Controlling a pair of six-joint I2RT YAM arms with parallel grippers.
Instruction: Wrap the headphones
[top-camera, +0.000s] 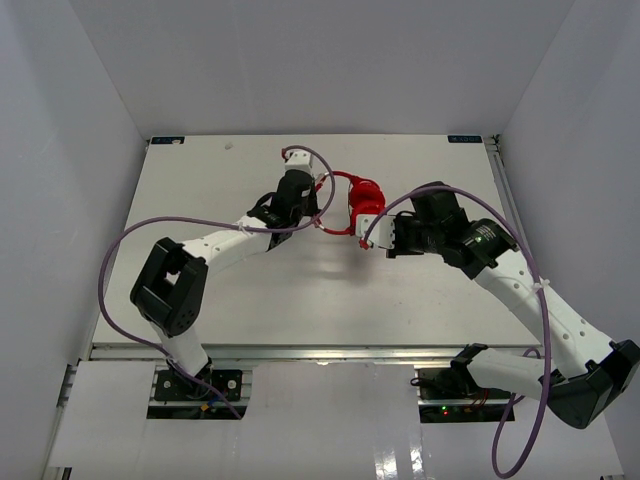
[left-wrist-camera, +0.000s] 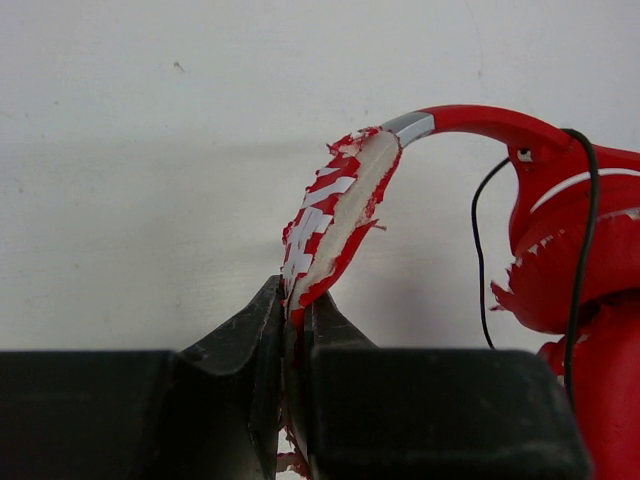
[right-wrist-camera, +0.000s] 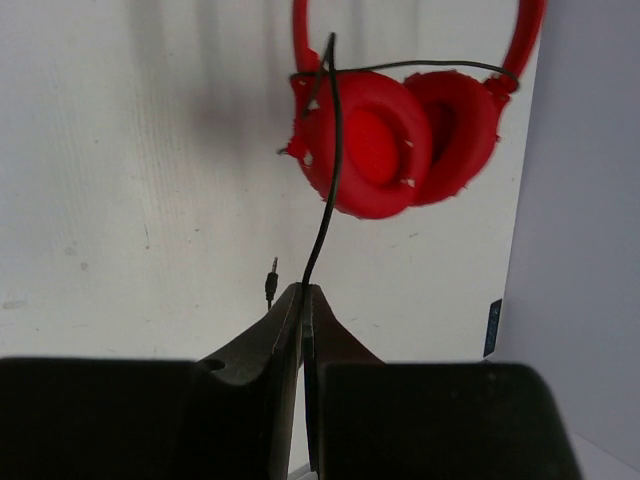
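Note:
The red headphones (top-camera: 362, 200) are held up above mid-table between both grippers. My left gripper (top-camera: 320, 222) is shut on the worn red-and-white headband (left-wrist-camera: 340, 215); in the left wrist view (left-wrist-camera: 295, 302) the band rises from between the closed jaws toward a cup (left-wrist-camera: 570, 270) at right. My right gripper (top-camera: 368, 234) is shut on the thin dark cable (right-wrist-camera: 325, 215). In the right wrist view (right-wrist-camera: 305, 292) the cable runs up from the jaws across the two round cups (right-wrist-camera: 375, 140). The cable's jack plug (right-wrist-camera: 270, 285) hangs free just left of the jaws. Cable also drapes over the cup (left-wrist-camera: 580, 240).
Thick purple robot cables loop over the left arm (top-camera: 200, 222) and round the right arm (top-camera: 540, 300). White enclosure walls stand on three sides; the right wall (right-wrist-camera: 590, 200) is well away from the headphones. The table's near edge (top-camera: 320, 350) lies in front of the arm bases.

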